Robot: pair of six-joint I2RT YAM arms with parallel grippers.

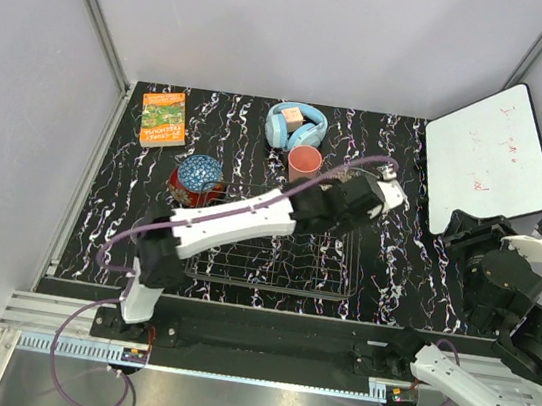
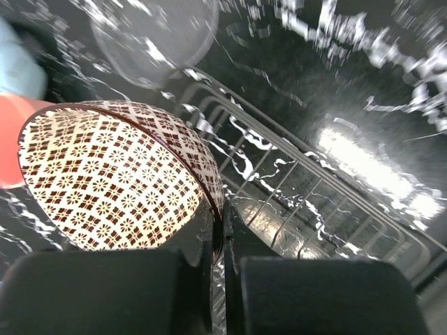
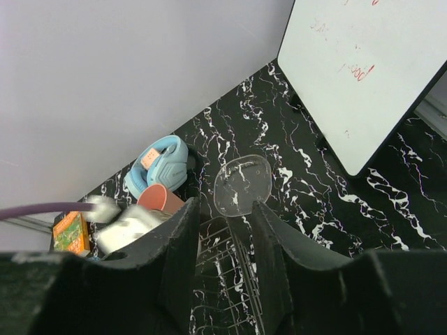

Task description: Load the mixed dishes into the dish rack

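Nearest the lens, left gripper (image 2: 218,241) pinching the rim of the brown patterned bowl (image 2: 112,178), held tilted at centre left of the left wrist view, right at the edge wire of the dish rack (image 2: 300,188); hard to tell whether over it or just outside. Looks like the placing step. To do it well: carry the bowl further inside the wires, lower slowly, seat it steady, and only then let go. Keep clear of the glass dish (image 2: 154,42) at upper left and the pink cup (image 2: 14,139) at the left edge, both near the rack. Right gripper (image 3: 225,207) spread and empty, well apart at the right of the top view. Blue bowl (image 1: 197,175) on the table, upper left of the rack, not yet loaded.
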